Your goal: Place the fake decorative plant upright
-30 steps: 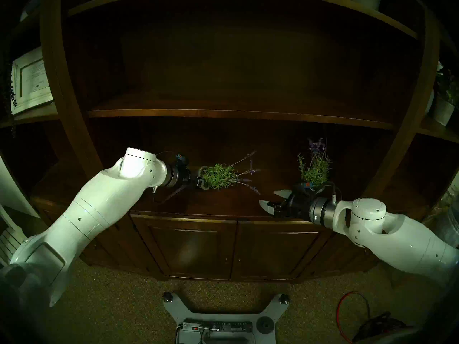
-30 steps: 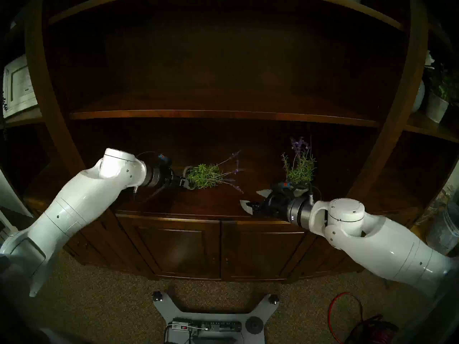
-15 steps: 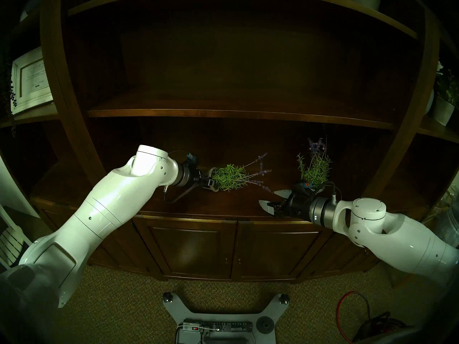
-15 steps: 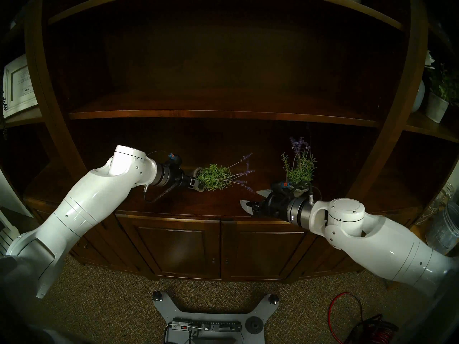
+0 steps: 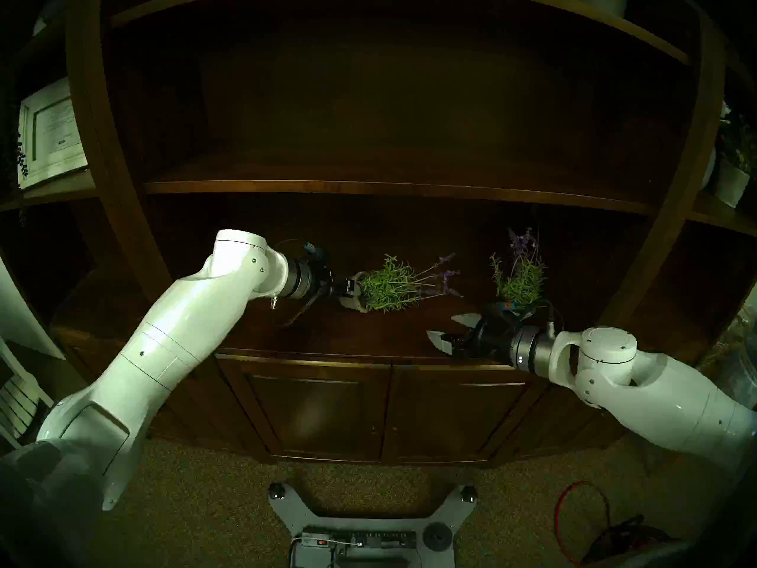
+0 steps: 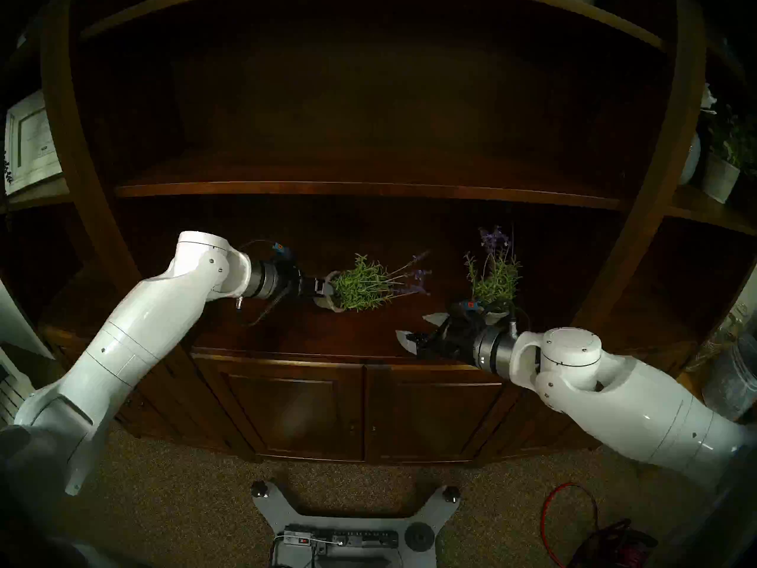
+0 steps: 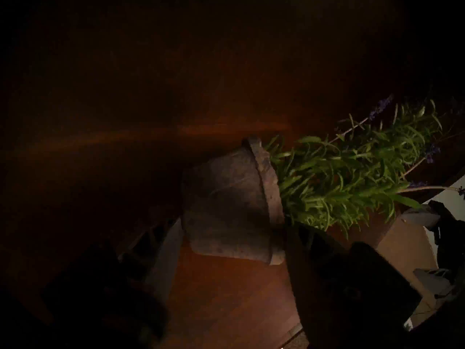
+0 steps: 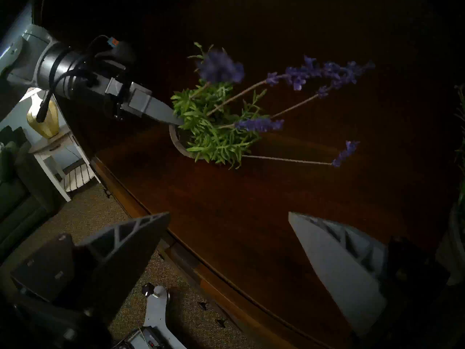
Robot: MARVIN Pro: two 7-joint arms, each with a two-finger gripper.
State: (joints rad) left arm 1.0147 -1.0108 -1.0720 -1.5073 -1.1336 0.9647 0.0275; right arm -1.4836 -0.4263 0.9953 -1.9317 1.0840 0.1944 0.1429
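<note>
1. A dark wooden shelving unit fills the view, and its lower ledge, the bench point(image 5: 368, 333), carries the plants above a pair of cabinet doors point(image 5: 385, 411).
2. The fake lavender plant point(image 5: 389, 284) sits near the middle of the bench, tipped over with its stems and purple flowers pointing toward 3 o'clock in the head view.
3. Its grey pot point(image 7: 226, 205) is tilted on its side; whether it touches the bench or is lifted clear cannot be told.
4. The left pincer point(image 5: 351, 291) is clamped on the pot, one finger at the rim by the green leaves and the other low on the pot wall, reaching in from 9 o'clock.
5. The right pincer point(image 5: 444, 329) hovers at 4 o'clock from the plant, its two pale fingers spread apart and holding nothing.
6. A second lavender plant point(image 5: 518, 276) stands upright at 3 o'clock, just behind the right wrist.
7. A framed picture point(image 5: 51, 132) leans on a side shelf at 10 o'clock.
</note>
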